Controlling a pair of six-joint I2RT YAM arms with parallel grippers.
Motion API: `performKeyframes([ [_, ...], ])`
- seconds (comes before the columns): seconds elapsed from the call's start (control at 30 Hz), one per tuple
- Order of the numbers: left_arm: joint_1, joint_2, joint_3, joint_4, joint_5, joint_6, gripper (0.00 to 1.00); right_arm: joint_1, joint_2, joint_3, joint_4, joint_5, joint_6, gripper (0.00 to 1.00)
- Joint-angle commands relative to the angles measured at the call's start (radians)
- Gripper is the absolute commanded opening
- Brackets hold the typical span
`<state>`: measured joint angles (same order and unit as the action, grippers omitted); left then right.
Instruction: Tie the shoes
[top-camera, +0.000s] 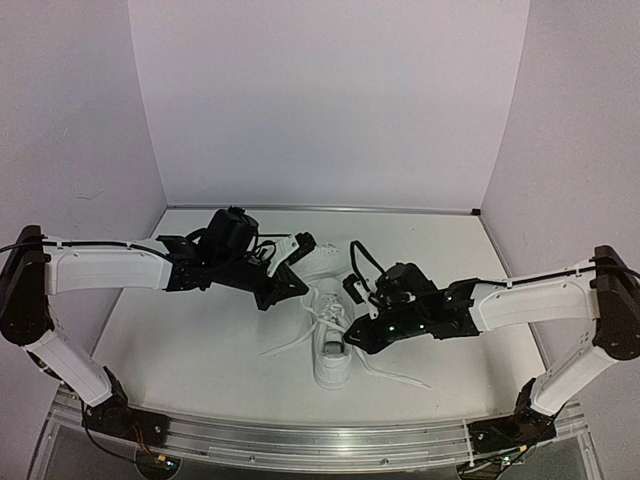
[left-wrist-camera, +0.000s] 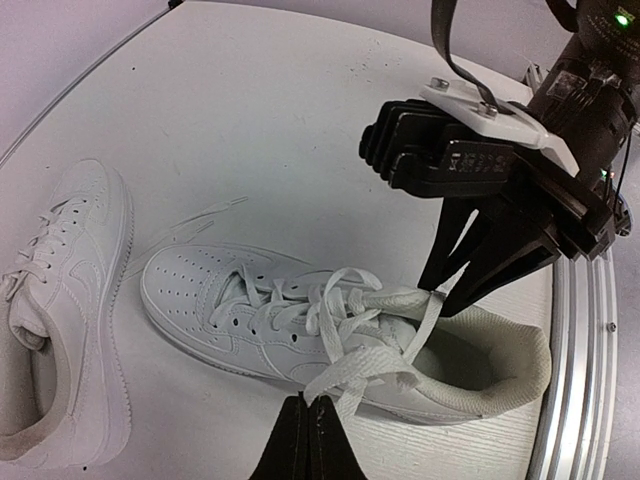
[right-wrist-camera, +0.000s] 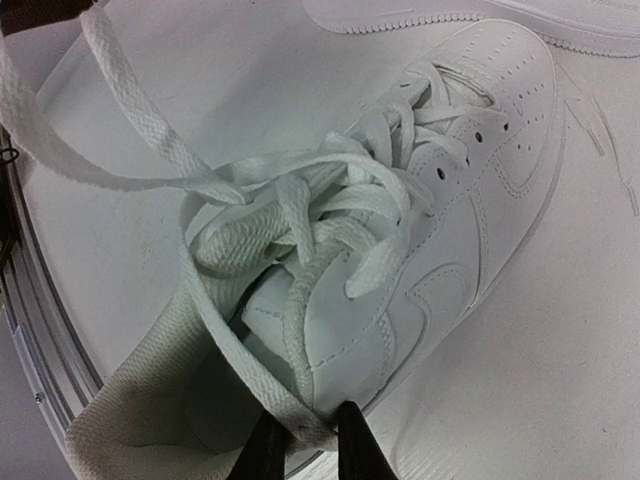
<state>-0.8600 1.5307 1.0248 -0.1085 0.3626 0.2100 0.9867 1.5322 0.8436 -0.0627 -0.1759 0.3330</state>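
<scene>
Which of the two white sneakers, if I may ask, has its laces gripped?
The sneaker nearer the bases: left gripper and right gripper each pinch its laces; the farther sneaker lies untouched.

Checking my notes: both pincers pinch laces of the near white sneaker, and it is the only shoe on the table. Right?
Not quite. A second white sneaker lies beside the near white sneaker, as the left wrist view shows. The left pincer and right pincer do each pinch its laces.
</scene>
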Motion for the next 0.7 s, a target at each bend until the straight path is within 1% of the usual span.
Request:
performKeyframes([
  [0.0, 0.005, -0.018, 0.037, 0.001, -0.008, 0.012, 0.00, -0.004, -0.028, 0.033, 0.014, -0.002, -0.005, 0.23],
  [0.03, 0.005, -0.017, 0.037, 0.001, -0.008, 0.012, 0.00, -0.004, -0.035, 0.031, 0.014, -0.001, -0.004, 0.24],
  [0.2, 0.006, -0.015, 0.038, 0.001, -0.008, 0.013, 0.00, -0.005, -0.027, 0.036, 0.014, -0.009, -0.009, 0.09],
  [0.3, 0.005, -0.015, 0.040, -0.001, -0.008, 0.015, 0.00, -0.005, -0.019, 0.040, 0.013, -0.009, -0.009, 0.05],
  [0.47, 0.005, -0.017, 0.039, -0.007, -0.015, 0.015, 0.00, -0.006, -0.059, 0.038, 0.007, -0.004, 0.001, 0.05],
  [0.5, 0.005, -0.017, 0.038, -0.007, -0.017, 0.015, 0.00, -0.006, -0.071, 0.037, 0.004, -0.001, 0.003, 0.07],
  [0.57, 0.006, -0.015, 0.040, -0.007, -0.016, 0.015, 0.00, -0.006, -0.089, 0.036, -0.004, 0.009, 0.011, 0.14],
  [0.67, 0.005, -0.010, 0.042, -0.007, -0.013, 0.015, 0.00, -0.005, -0.094, 0.037, -0.010, 0.009, 0.007, 0.04],
])
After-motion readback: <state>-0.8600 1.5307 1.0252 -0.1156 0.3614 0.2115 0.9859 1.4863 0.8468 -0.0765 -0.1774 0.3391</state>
